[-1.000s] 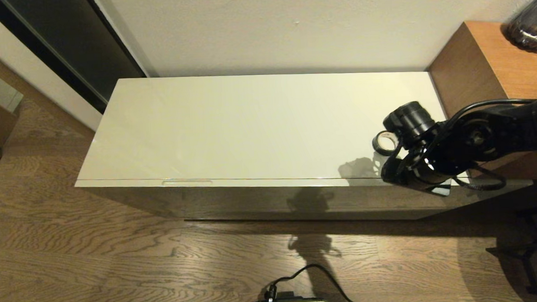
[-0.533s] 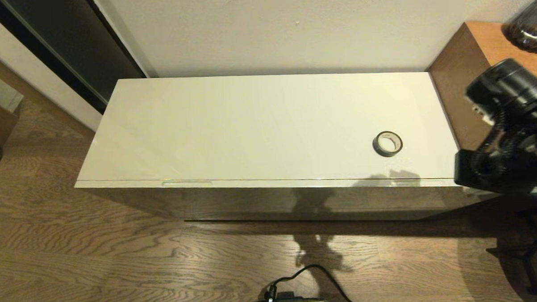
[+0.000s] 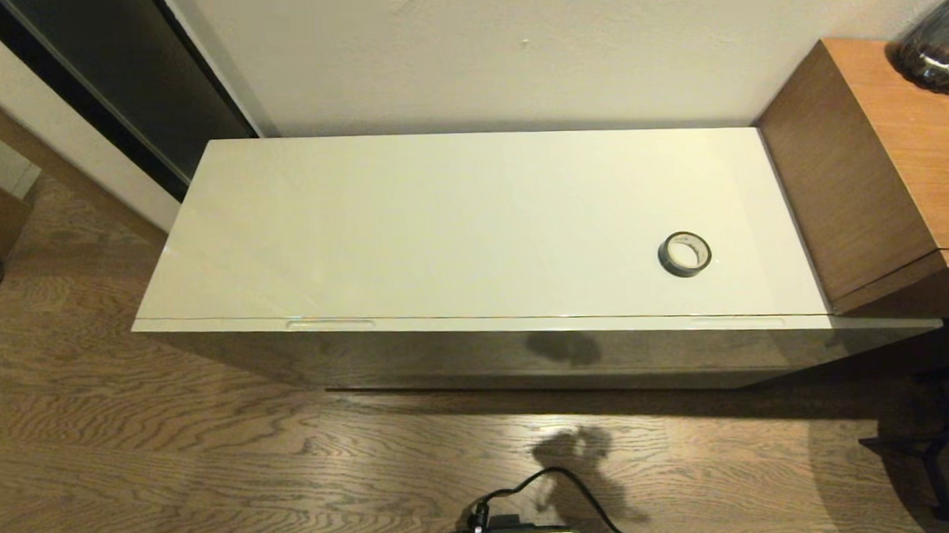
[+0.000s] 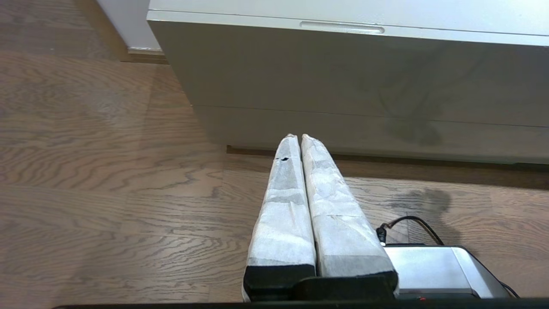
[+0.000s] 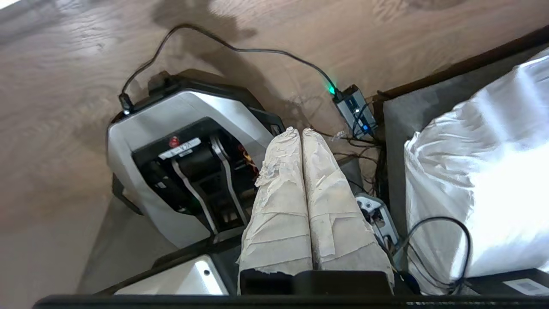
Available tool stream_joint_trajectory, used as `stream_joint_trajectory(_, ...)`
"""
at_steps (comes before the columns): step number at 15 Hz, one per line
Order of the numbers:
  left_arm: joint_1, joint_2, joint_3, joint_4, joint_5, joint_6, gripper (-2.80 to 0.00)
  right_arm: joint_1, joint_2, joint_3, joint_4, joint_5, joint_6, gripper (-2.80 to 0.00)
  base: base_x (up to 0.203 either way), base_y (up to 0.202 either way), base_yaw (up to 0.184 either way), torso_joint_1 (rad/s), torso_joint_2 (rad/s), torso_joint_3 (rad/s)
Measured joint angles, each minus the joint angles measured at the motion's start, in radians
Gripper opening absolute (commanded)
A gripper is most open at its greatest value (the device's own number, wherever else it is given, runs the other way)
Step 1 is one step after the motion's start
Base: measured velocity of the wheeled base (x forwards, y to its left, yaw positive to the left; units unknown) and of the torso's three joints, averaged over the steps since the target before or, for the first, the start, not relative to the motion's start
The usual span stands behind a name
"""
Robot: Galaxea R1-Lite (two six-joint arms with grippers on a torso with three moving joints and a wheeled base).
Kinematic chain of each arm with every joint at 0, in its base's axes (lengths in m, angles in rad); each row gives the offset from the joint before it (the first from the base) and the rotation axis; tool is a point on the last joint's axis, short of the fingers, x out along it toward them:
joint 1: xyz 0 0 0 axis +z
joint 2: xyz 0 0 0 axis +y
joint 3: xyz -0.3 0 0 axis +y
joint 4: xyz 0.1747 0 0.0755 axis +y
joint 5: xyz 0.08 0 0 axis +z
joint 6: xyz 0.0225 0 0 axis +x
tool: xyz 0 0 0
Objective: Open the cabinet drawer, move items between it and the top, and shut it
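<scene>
One black tape roll [image 3: 685, 254], a flat ring, lies on the glossy off-white top [image 3: 441, 220], well apart from both claws. The drawer [image 4: 343, 64] sits flush, ahead of the left gripper [image 4: 297, 137], whose tape-wrapped fingers press together, empty. The right gripper [image 5: 297, 130] likewise, over the robot's base [image 5: 180, 141]

A plain off-white wall [image 3: 475, 53] ran behind the low cabinet. The floor [image 3: 173, 458] was brown wood-grain planking, lit so that soft shadows fell across it. A taller brown wooden unit [image 3: 881, 165] stood at the right against the wall, with a dark glass vessel [image 3: 936, 41] on top. At the left, a dark panel [image 3: 136, 81] leaned in a pale frame.
</scene>
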Motion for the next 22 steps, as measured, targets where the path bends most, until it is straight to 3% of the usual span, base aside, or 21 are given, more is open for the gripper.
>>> stream_joint_trajectory(3,-0.001,0.000,0.000,0.000,-0.001,0.000,-2.80,0.001,-0.008,-0.118,0.139,-0.009,0.090,-2.80,0.000,0.000,0.000,0.000,0.00,0.000)
stream_joint_trajectory(5,0.000,0.000,0.000,0.000,0.000,0.000,-2.80,-0.042,-0.007,-0.173,0.178,-0.002,0.090,-2.80,0.000,0.000,0.000,0.000,0.00,0.000)
stream_joint_trajectory(7,0.000,0.000,0.000,0.000,0.000,0.000,-2.80,-0.107,-0.034,-0.188,0.181,0.000,-0.054,-2.80,0.000,0.000,0.000,0.000,0.00,0.000)
stream_joint_trajectory(11,0.000,0.000,0.000,0.000,0.000,0.000,-2.80,-0.361,-0.228,-0.120,0.078,0.025,-0.558,-2.80,0.000,0.000,0.000,0.000,0.00,0.000)
stream_joint_trajectory(14,-0.001,0.000,0.000,-0.001,0.000,0.000,-2.80,-0.487,-0.399,-0.016,-0.002,0.102,-0.813,-2.80,0.000,0.000,0.000,0.000,0.00,0.000)
stream_joint_trajectory(18,0.000,0.000,0.000,0.000,0.000,0.000,-2.80,-0.513,-0.679,0.182,-0.139,0.298,-0.929,-2.80,0.000,0.000,0.000,0.000,0.00,0.000)
stream_joint_trajectory(20,-0.001,0.000,0.000,0.000,0.000,0.000,-2.80,-0.488,-0.833,0.391,-0.330,0.431,-0.954,-2.80,0.000,0.000,0.000,0.000,0.00,0.000)
stream_joint_trajectory(22,0.000,0.000,0.000,0.000,0.000,0.000,-2.80,-0.447,-0.935,0.638,-0.584,0.508,-0.965,-2.80,0.000,0.000,0.000,0.000,0.00,0.000)
